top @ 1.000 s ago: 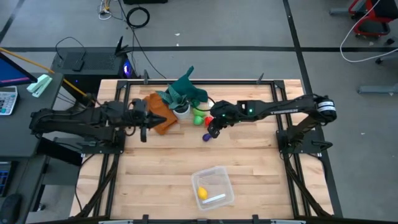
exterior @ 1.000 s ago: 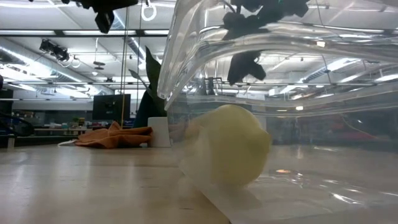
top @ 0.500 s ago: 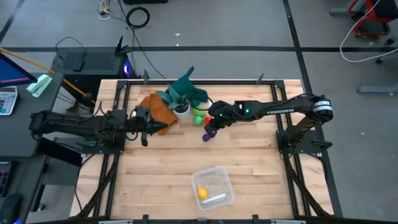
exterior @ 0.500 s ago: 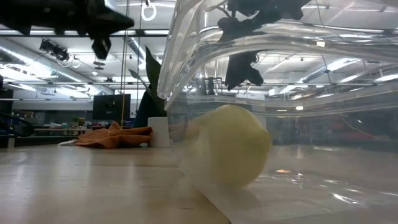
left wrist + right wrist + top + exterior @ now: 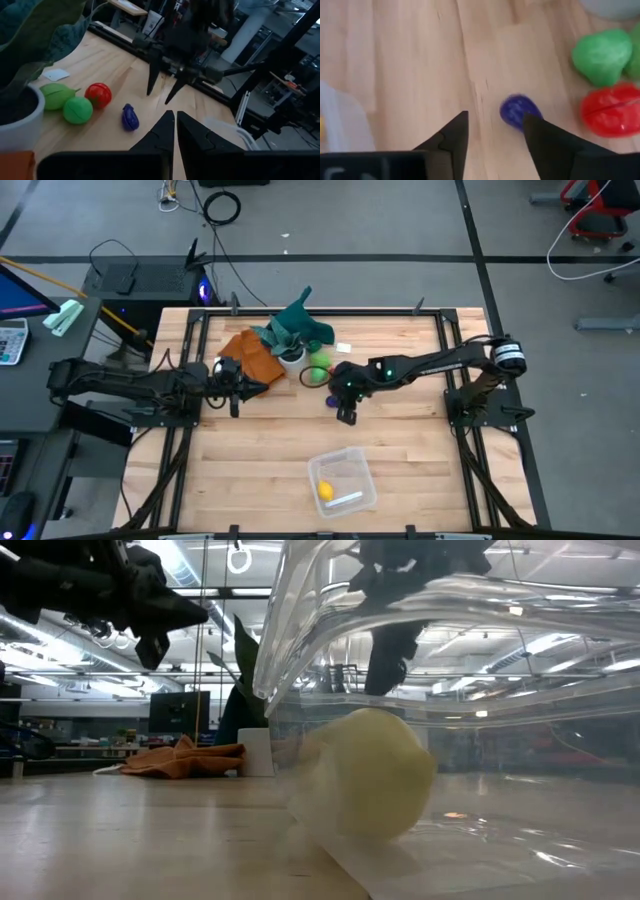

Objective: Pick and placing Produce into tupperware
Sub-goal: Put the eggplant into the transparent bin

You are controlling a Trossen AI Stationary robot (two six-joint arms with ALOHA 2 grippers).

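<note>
We hang our right gripper [image 5: 492, 131], fingers wide, beside the purple toy [image 5: 518, 111] to straddle it; the left gripper's [image 5: 174, 131] fingers are closed, idle.

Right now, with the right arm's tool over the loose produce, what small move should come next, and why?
Probably shift the right tool sideways to centre on the purple piece, then lower. In the right wrist view the tool is open, and the purple piece lies on the table beside one finger, not between the two. The tupperware holds only the yellow piece. The left tool waits shut near the cloth.
</note>
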